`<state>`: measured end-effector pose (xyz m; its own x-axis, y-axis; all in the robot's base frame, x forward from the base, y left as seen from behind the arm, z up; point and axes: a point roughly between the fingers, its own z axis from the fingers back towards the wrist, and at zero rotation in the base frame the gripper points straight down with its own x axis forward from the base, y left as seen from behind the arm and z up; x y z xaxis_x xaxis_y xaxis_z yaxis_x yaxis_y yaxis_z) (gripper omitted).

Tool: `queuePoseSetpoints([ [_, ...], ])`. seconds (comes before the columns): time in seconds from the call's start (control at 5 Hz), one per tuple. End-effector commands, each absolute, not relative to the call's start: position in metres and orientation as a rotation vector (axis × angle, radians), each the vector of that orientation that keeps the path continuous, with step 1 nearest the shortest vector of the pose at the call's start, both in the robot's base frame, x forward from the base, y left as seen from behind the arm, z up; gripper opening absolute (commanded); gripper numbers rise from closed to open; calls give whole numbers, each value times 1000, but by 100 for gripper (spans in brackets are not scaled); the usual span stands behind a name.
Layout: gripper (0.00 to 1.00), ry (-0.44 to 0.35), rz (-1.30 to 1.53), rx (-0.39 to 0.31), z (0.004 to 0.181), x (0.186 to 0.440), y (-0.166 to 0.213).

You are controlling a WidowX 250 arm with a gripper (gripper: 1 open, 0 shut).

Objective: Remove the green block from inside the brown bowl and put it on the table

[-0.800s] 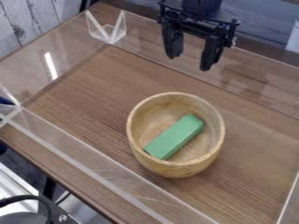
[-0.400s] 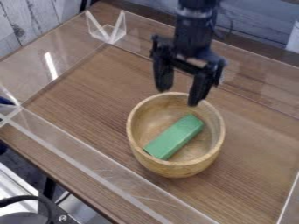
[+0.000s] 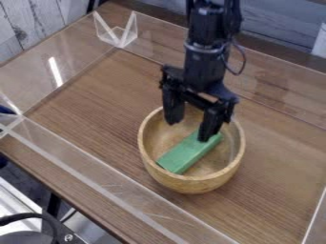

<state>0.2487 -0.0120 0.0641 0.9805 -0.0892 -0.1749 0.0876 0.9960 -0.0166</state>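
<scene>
- Starting nearest the camera, a clear acrylic wall [image 3: 76, 176] edges the table [image 3: 90, 105], whose wood-grain surface runs back toward the far side.
- Just behind that wall sits the brown bowl [image 3: 163, 176], upright and round, on the right half of the tabletop.
- Inside the bowl lies the green block [image 3: 188, 154], flat on the bottom, its long axis running diagonally from the near left of the bowl up toward the far right.
- The block's far end sits directly beneath the gripper [image 3: 193, 126], so the tool needs only to go down, not sideways; my reading is that the reach is nearly lined up.
- The gripper points straight down, its fingers spread wide apart and reaching below the bowl's far rim, one on either side of the block's upper end.
- Nothing is held between the fingers yet; whether either tip touches the block or the bowl I cannot tell.
- The spread fingers appear to straddle the block across its short width, which suits a pinch on the narrow sides.
- Farther back, a small clear bracket [image 3: 117, 31] stands at the far corner, well apart from the bowl.
</scene>
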Motion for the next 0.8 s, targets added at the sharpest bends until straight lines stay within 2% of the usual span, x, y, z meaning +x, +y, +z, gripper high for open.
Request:
queuePoseSetpoints([
  [0.0,100,68,-145,-16,83,253,-17],
  [0.6,100,50,-199,-32,82,254,-22],
])
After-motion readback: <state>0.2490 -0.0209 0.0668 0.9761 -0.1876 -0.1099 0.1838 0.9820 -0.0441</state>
